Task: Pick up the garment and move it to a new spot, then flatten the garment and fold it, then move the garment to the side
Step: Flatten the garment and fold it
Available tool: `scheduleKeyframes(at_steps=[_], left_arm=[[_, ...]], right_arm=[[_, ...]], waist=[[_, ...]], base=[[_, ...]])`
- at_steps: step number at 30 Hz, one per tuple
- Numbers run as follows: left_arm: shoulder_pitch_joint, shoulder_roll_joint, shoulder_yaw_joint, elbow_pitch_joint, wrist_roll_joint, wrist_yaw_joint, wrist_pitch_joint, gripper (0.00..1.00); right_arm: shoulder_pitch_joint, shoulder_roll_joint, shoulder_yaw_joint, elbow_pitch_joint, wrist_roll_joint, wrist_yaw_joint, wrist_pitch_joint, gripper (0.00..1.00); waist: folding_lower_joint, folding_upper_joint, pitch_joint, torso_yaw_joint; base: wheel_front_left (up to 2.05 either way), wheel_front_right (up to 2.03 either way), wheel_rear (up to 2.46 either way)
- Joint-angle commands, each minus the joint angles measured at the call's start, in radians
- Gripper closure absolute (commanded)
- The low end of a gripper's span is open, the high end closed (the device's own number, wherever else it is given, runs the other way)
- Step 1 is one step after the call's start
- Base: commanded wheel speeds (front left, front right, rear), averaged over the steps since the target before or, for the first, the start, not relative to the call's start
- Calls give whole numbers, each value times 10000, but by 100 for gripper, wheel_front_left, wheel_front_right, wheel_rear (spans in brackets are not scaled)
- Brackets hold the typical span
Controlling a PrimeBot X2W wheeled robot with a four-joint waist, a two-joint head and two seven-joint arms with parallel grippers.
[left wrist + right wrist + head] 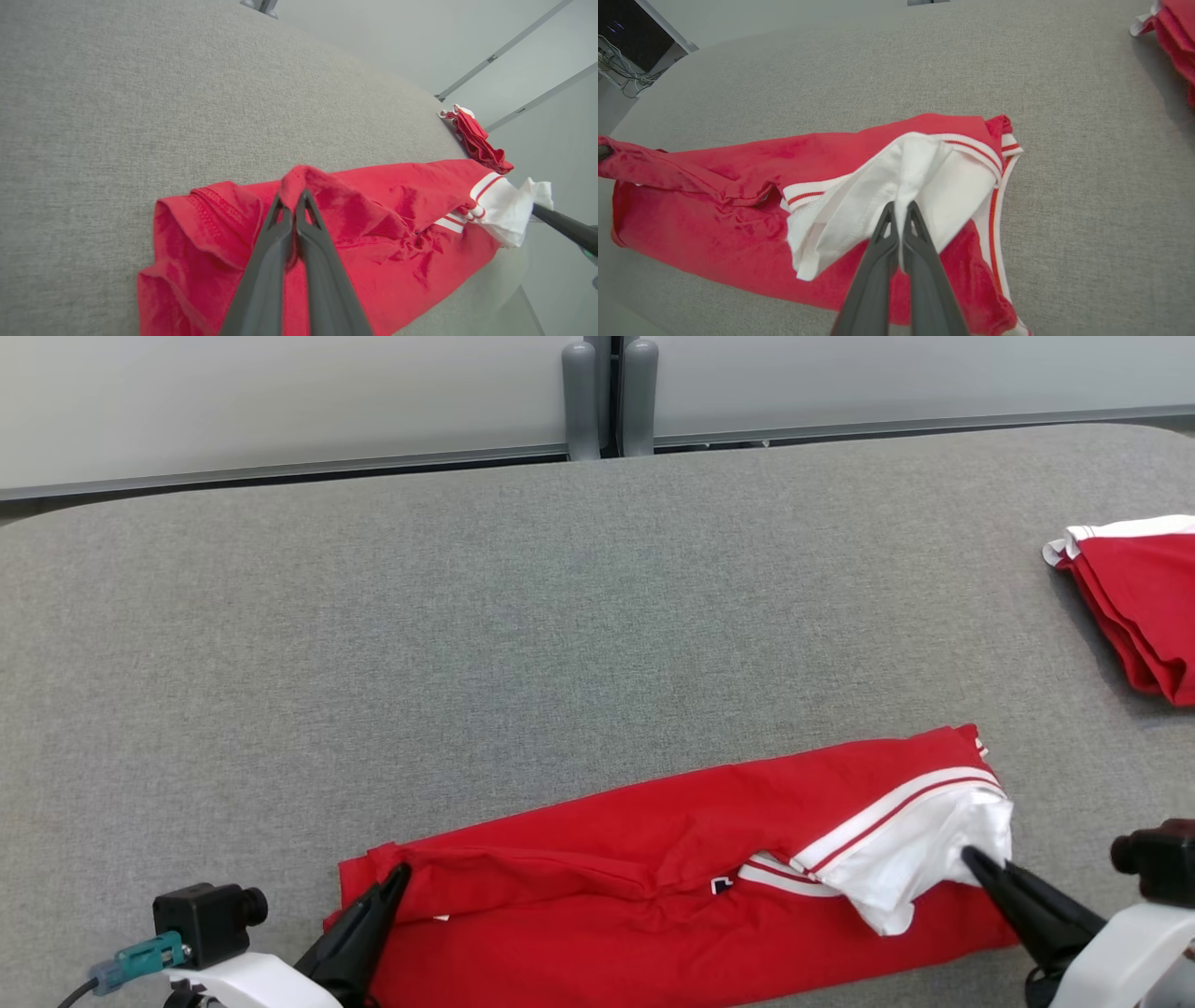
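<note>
Garment point(653, 887): red with white striped trim, lying as a long band across the lower middle of the head view on the grey tabletop point(467, 616), seemingly partway folded.
Left end effector point(400, 873): pressed together on a raised tuck of red cloth at the band's left end.
Right end effector point(971, 854): pinching the white panel at the right end (how many layers it has, I can't quite tell).
Step in hand: probably a fold, with both ends held.
Doing it well: lift both ends evenly, keep the cloth taut between them, and lay the edge down square before letting go.
Second garment point(1139, 607): at the right edge, well apart; steer clear of it.
</note>
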Motion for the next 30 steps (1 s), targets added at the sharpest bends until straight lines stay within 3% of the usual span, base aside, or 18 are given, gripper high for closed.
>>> scheduleKeyframes(at_steps=[1,7,10,11,12,13,20,25,30], left_arm=[[58,26,31,-11,-34,44,-53,100],[253,-19,81,13,-72,66,-214,100],[372,30,32,147,109,98,-347,44],[402,18,-16,231,173,69,-401,0],[427,-32,-69,320,203,19,-471,0],[443,-50,-115,428,261,-24,-537,0],[827,-6,-95,1577,1016,399,-1367,0],[1301,-370,627,1903,1394,1019,-3038,0],[1328,-894,1275,1668,2301,1314,-3587,0]], right_arm=[[44,83,-57,-64,-49,1,34,100],[272,699,-98,-67,-351,1,38,100],[212,708,-55,215,-666,1,18,100],[143,720,23,329,-766,2,17,95],[77,735,48,461,-857,1,-8,51],[-2,699,115,605,-1024,1,-5,0],[319,596,71,1083,-1256,1,271,0],[858,722,-1188,464,-1378,1,415,0],[438,994,-1921,398,-1963,1,1238,0]], waist=[[0,0,12,-20],[0,0,-18,-76],[0,0,-11,-113],[0,0,7,-129],[0,0,25,-140],[0,0,36,-147],[0,0,-162,-69],[0,0,-337,-27],[0,0,-184,-1]], base=[[0,0,0],[0,0,0],[0,0,0],[0,0,0],[0,0,0],[0,0,0],[0,0,0],[0,0,0],[0,0,0]])
